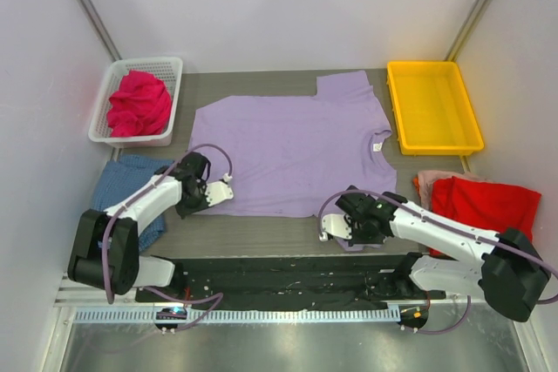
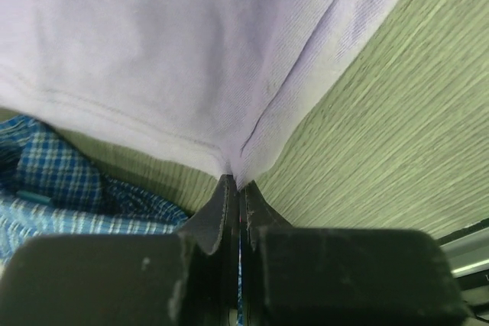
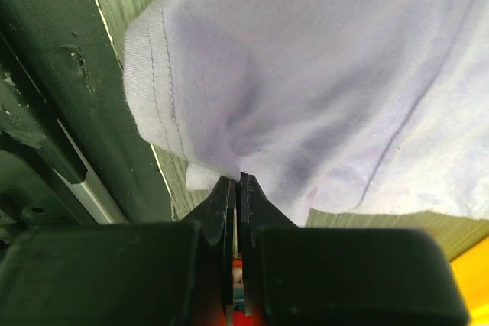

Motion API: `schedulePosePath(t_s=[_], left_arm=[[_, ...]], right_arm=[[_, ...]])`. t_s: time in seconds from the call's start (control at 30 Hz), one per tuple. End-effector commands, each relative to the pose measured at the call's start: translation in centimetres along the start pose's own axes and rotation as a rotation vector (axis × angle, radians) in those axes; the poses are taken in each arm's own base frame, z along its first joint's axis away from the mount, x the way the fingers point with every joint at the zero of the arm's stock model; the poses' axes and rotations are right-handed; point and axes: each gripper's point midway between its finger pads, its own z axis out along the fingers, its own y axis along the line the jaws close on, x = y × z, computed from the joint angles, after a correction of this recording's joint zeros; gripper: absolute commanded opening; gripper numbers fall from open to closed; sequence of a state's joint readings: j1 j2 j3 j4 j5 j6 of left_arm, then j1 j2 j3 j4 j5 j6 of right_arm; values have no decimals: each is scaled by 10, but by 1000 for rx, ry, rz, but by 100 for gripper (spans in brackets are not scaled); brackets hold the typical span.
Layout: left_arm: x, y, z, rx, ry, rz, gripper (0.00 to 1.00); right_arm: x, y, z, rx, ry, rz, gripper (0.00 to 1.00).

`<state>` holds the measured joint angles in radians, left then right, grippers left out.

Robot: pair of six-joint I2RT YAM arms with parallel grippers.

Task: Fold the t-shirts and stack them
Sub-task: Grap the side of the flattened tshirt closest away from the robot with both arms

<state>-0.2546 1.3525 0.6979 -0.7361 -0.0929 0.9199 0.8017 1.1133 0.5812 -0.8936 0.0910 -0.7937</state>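
Observation:
The lavender-purple t-shirt point(image 1: 288, 150) lies spread on the table's middle. My left gripper point(image 1: 212, 193) is shut on its near left hem corner; the left wrist view shows the cloth point(image 2: 191, 59) pinched between the closed fingers point(image 2: 218, 215). My right gripper point(image 1: 342, 231) is shut on its near right sleeve; the right wrist view shows the cloth point(image 3: 306, 82) gripped at the fingertips point(image 3: 256, 208). The magenta-pink t-shirt point(image 1: 138, 104) is bunched in the white mesh basket point(image 1: 166, 67). The blue checked t-shirt point(image 1: 126, 182) lies at the left, also in the left wrist view point(image 2: 53, 181). The red t-shirt point(image 1: 484, 205) lies at the right.
A yellow plastic tray point(image 1: 433, 106) stands at the back right. A black rail point(image 1: 288, 278) runs along the near table edge; it shows in the right wrist view point(image 3: 69, 74). White walls enclose the table on three sides.

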Motion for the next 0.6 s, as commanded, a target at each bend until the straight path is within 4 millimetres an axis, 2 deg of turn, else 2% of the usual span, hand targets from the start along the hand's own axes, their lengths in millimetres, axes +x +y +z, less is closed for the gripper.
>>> schedulePosePath(t_s=[0.0,0.17,0.43,0.57], left_arm=[[-10,13,-22,-57,-66,-22,0],[-19,27,-38,-98,-98,-32,0],[-27,45,-43,-130,-112,-33,0],[-30,56,-46,-142,-123,-43,0]], right_arm=[[-10,-19,-24,87,-41,27,1],[-16,-41,-48,179,-67,49,1],[-17,-67,-70,266,-81,84,1],[-9,-86,-77,297,-78,130,1]])
